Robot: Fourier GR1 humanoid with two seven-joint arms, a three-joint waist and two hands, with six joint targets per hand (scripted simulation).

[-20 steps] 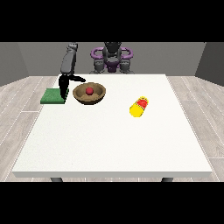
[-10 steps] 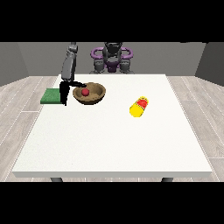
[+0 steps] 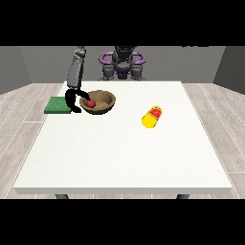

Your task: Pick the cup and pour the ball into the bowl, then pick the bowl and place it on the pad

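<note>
The black hand at the view's left [image 3: 72, 99] had closed in on the brown wooden bowl [image 3: 99, 102], fingers curled at its near rim. The small red ball [image 3: 90, 103] lay inside—pouring done. Next came lifting the bowl onto the flat green pad [image 3: 56, 105] just beside it on the white desk [image 3: 124, 148].

Large white table [image 3: 124, 158] on dark legs, pale grey wood-plank floor [image 3: 19, 119], plain grey walls [image 3: 28, 62] behind.

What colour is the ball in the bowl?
Red; the ball shows in the front view, inside the brown bowl.
</note>
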